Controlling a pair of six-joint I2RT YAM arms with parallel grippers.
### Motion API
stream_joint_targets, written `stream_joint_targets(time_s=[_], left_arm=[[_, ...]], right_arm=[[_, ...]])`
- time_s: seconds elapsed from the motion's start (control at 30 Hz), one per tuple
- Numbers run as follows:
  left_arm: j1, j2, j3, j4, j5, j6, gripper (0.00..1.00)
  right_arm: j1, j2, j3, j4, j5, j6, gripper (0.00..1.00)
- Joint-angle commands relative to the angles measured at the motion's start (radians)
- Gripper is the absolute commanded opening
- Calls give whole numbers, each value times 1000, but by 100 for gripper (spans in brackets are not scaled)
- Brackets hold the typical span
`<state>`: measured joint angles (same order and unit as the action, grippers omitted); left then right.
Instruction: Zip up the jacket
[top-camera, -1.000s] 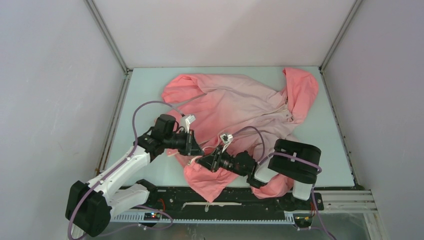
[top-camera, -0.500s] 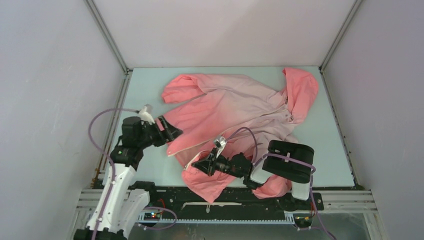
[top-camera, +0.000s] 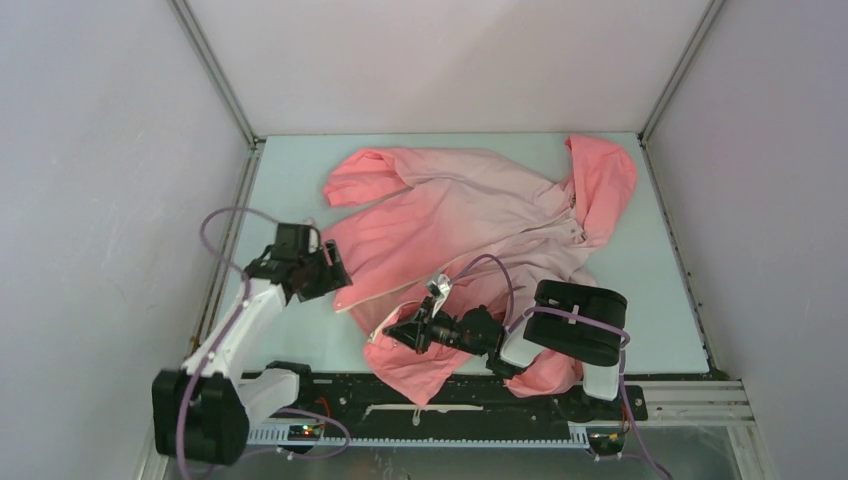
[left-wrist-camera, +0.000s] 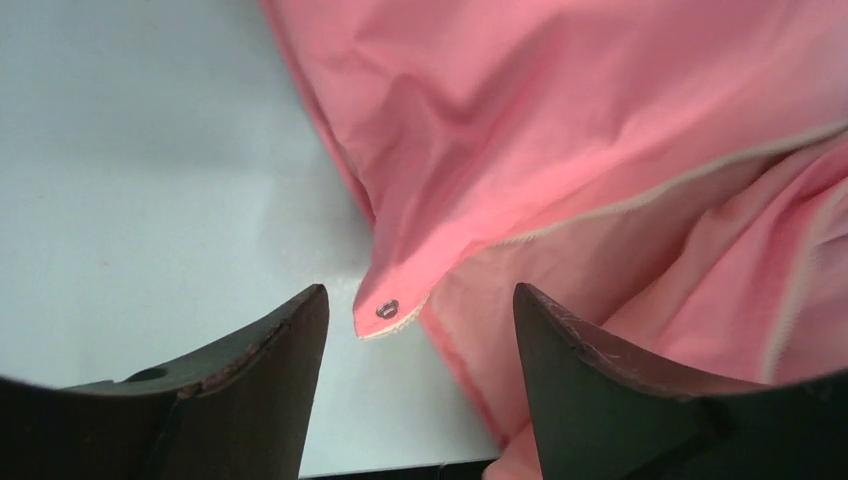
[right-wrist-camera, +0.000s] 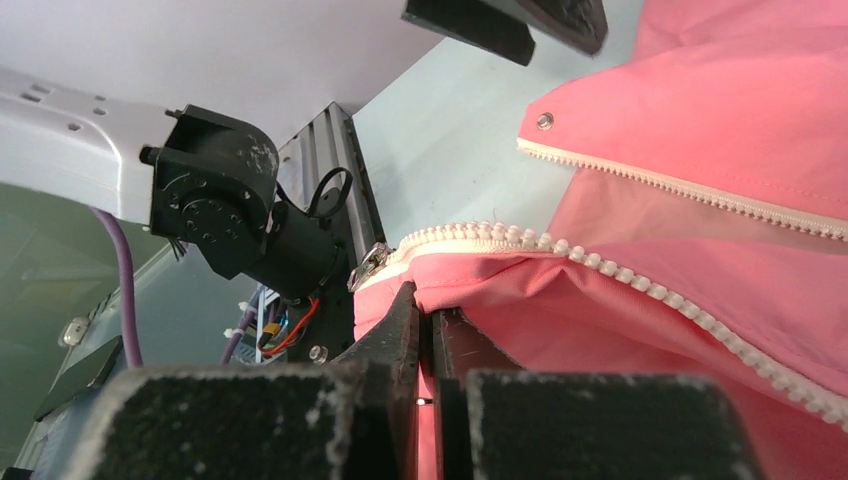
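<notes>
The coral-pink jacket (top-camera: 470, 215) lies spread on the table, hood at the far right and front open at the near hem. My left gripper (top-camera: 336, 272) is open at the jacket's left hem corner. In the left wrist view that corner, with its metal snap (left-wrist-camera: 387, 309), lies between the spread fingers of my left gripper (left-wrist-camera: 418, 295), touching neither. My right gripper (top-camera: 397, 330) is shut on the other hem flap. In the right wrist view my right gripper (right-wrist-camera: 432, 312) pinches pink fabric just below the white zipper teeth (right-wrist-camera: 520, 240) and the metal slider (right-wrist-camera: 368, 268).
The pale table (top-camera: 640, 260) is bordered by grey walls and a metal frame. A black rail (top-camera: 450, 405) runs along the near edge, and the jacket's lower hem hangs over it. The left arm's dark joint (right-wrist-camera: 230, 215) shows close by in the right wrist view.
My left gripper has opened, let go of the jacket edge and drawn back to the left, away from the right gripper. The right gripper stays shut, shifted slightly left with its flap.
</notes>
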<state>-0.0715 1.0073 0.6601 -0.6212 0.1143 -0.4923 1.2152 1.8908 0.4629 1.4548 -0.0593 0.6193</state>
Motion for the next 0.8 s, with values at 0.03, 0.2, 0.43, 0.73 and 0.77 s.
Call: stream_joint_targets(time_s=[0.03,0.2,0.43,0.73,0.77], left_arm=[[-200,162,207,-126,-172,297,70],[-244,254,264,-141,-209,407,70],[-261,469,372,-200,-76,491,70],[-263,551,364,-192,-50,520,65],[-263,561,365,-197,-61,519,62]], right_arm=[[-5,5,11,69,-27,-16,0],[-7,2,7,69,-48,-25,0],[-12,1,1,71,-78,-32,0],[-23,-7,-15,71,-104,-24,0],[-22,-8,-15,71,-105,-24,0]])
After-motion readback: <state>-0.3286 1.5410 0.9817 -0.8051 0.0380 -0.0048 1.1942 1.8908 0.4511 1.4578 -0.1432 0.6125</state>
